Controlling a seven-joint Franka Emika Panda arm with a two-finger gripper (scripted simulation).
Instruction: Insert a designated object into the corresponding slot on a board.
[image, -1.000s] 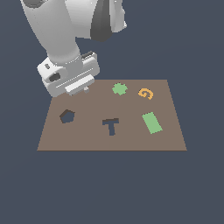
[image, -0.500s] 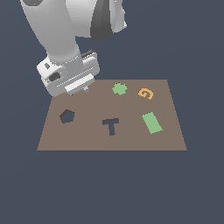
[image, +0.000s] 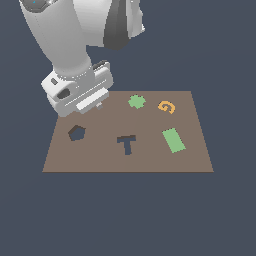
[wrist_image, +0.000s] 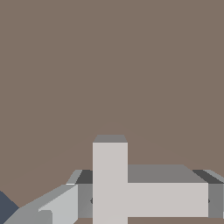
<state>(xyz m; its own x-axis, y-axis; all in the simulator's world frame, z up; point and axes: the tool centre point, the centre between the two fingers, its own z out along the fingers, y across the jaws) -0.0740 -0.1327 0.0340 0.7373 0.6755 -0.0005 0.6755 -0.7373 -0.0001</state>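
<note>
My gripper (image: 99, 105) hangs over the far corner of the brown board (image: 150, 161), on the exterior view's left. In the wrist view the gripper (wrist_image: 148, 201) is shut on the light grey T-shaped block (wrist_image: 110, 175), whose bar lies between the two fingers (wrist_image: 57, 205). Only bare board shows beneath the block. In the exterior view the hand hides the block almost entirely. The dark T-shaped slot (image: 127, 143) lies near the board's middle, nearer the front and to the right of the gripper.
A dark pentagonal cutout (image: 76, 133) lies just in front of the gripper. A green flower piece (image: 136, 101), an orange G piece (image: 166, 107) and a green rectangle (image: 173, 140) sit on the board's right half. The big white arm (image: 75, 40) rises at the back left.
</note>
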